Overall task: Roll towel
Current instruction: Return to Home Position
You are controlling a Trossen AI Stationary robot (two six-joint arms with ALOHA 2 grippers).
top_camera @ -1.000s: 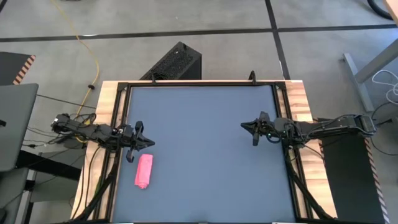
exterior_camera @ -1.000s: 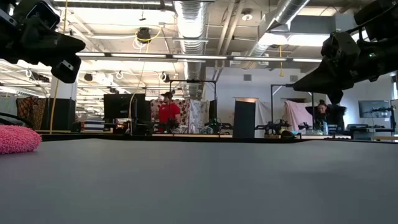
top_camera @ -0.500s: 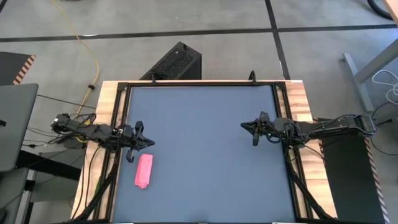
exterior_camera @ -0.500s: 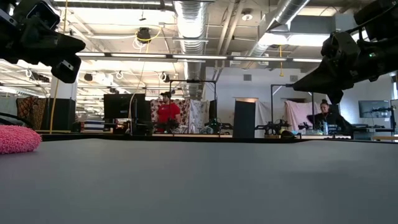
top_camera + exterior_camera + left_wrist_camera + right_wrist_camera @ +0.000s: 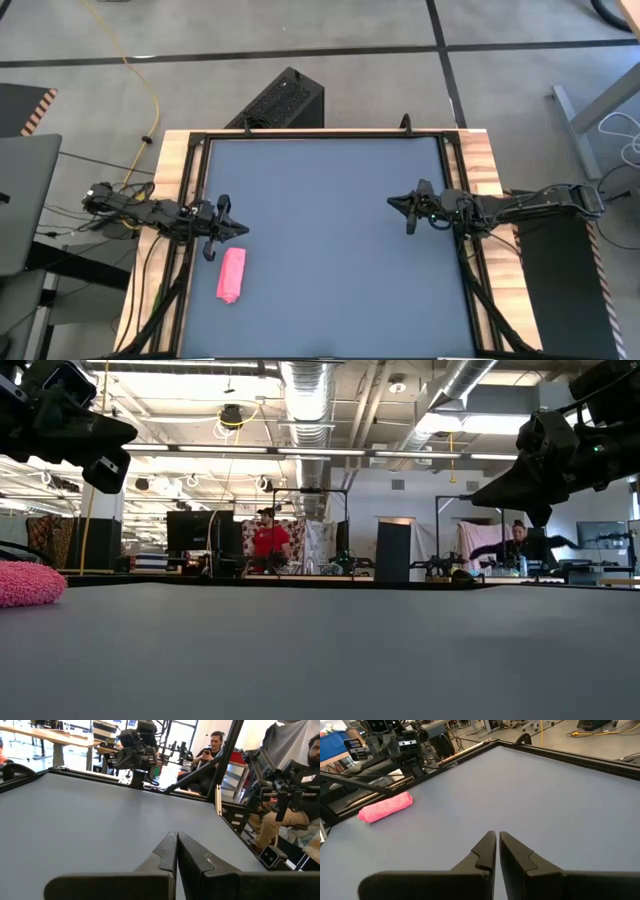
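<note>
Left tool (image 5: 243,232) hangs above the left edge of the table (image 5: 330,170). Its two fingers are pressed together with only a thin seam between them, and it has hold of nothing. Through its wrist camera I see the tips meeting over bare grey surface.

Right tool (image 5: 391,201) hangs above the table's right side, pointing inward toward the left arm. Its fingers are slightly apart, and it too grips nothing.

I find the towel (image 5: 231,275) rolled into a short pink cylinder, lying flat on the table near the left edge. It is just beside the left tool, on the side toward the lower edge of the high view, and apart from it. Its long axis runs roughly along that table edge, tilted a little. In the low view it shows at the far left, partly cut off. From the right wrist camera it lies across the table, close to the left arm and well apart from the right tool.

Beyond the table, the low view shows a person in a red top (image 5: 268,540) standing and another person (image 5: 520,545) at a desk on the right.
</note>
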